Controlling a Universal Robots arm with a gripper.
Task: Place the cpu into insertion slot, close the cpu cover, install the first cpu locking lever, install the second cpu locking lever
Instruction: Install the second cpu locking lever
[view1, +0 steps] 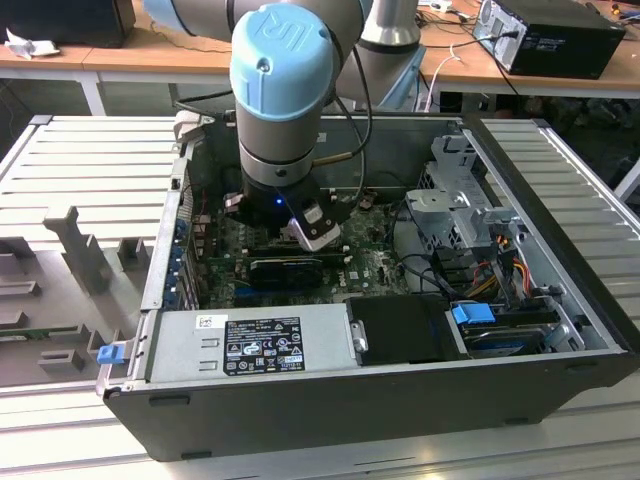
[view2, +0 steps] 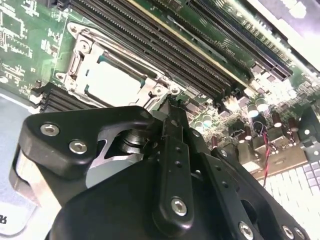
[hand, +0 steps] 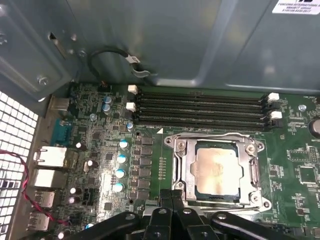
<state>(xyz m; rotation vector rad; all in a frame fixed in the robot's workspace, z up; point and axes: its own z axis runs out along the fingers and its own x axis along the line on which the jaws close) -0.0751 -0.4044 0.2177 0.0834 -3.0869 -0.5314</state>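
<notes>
Pincer fingers pressed together, holding nothing, tips at socket edge. Cpu seated in insertion slot just beyond tips, cpu cover down. Advise: keep tips on lever, clear of memory slots.

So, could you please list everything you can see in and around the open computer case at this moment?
cpu: one, pale silver, seated in the socket under the frame
cpu cover: one, silvery, lying closed around the cpu
memory slots: two banks, black, on both sides of the socket
motherboard: one, green, floor of the case
power supply: one, grey, near wall in the exterior view
drive cage: one, grey, the exterior view's right
gripper: one, black, fingers together at the socket's edge
</notes>
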